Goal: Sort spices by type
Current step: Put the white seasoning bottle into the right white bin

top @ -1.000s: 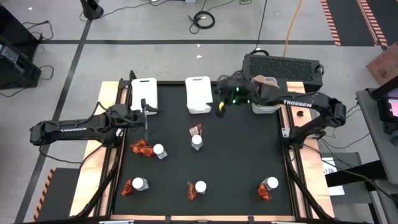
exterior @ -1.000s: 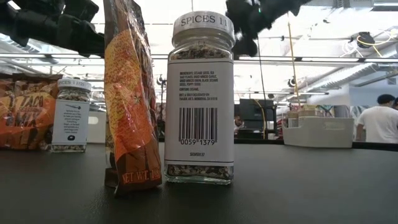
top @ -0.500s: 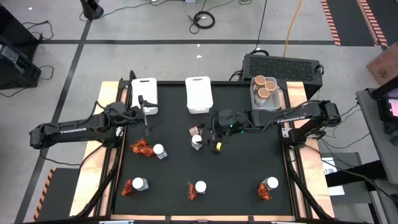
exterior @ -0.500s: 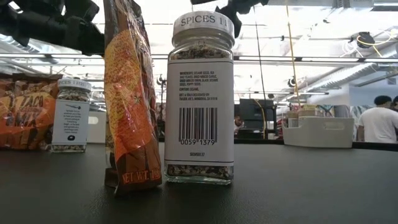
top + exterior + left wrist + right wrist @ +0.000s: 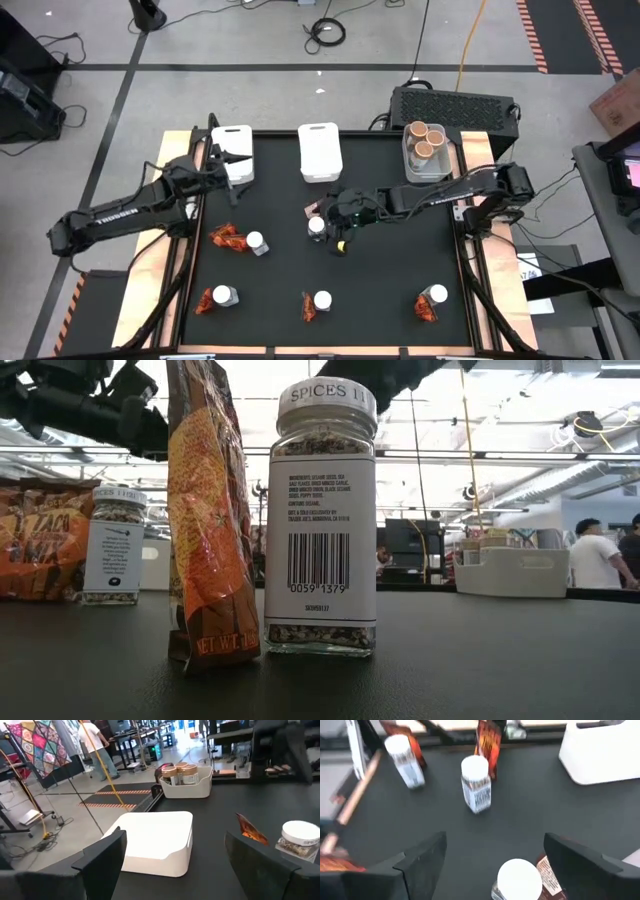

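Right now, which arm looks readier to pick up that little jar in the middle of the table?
The right arm. Its open pincer hangs just beside the middle jar and the sachet behind it, while the left pincer, also open, is off over the far-left white bin.

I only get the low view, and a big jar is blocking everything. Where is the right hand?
Observer: The right hand hangs open close beside the clear white-lidded jar in the table's middle.
Operator: And the left hand?
Observer: The left hand is open at the back-left white rectangular bin.
Operator: Any tubs put away?
Observer: Three round tan-topped tubs sit in the back-right white bin.
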